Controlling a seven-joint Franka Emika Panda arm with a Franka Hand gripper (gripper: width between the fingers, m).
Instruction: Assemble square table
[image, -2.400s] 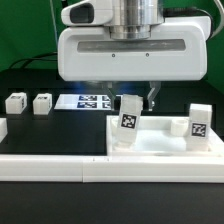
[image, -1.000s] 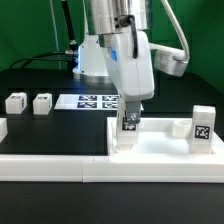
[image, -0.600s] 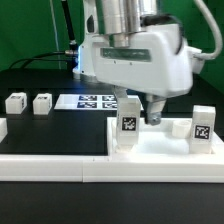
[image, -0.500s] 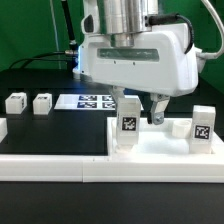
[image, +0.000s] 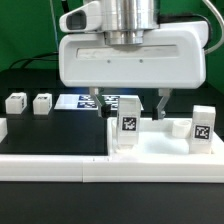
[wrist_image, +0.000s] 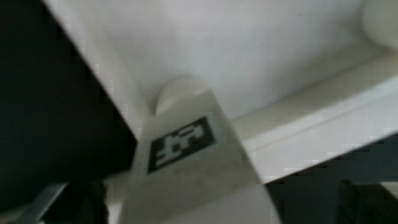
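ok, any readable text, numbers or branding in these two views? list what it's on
No words, numbers or brand marks readable in either view.
Only black-and-white tag patterns, not text: on the upright leg, the leg at the exterior view's right, the marker board.
Outer loose leg and inner loose leg: markings too small to tell.

Black tabletop (image: 50, 135), low white border wall (image: 50, 166), perhaps green backdrop (image: 18, 25) behind.

2 legs (image: 128, 122) on slab (image: 160, 150), 2 blocks (image: 41, 102) off it
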